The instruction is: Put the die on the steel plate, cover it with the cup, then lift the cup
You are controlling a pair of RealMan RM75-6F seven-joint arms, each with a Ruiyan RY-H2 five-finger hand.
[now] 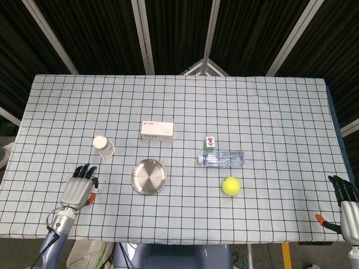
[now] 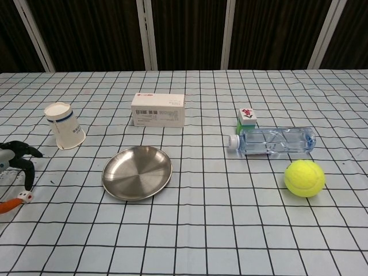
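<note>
At the chest view's lower left, the left hand (image 2: pixel 16 164) pinches the small die (image 2: pixel 24 196) against the desk; it should lift it, then carry it over the steel plate's rim.

The left hand (image 1: pixel 78 189) is low at the lower left of the head view, fingers bent downward, pinching something small and white. The right hand (image 1: pixel 347 208) rests at the far lower right, fingers straight and holding nothing.

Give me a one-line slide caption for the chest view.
Left hand pinching a small die beside the empty steel plate, paper cup upside down behind.
</note>
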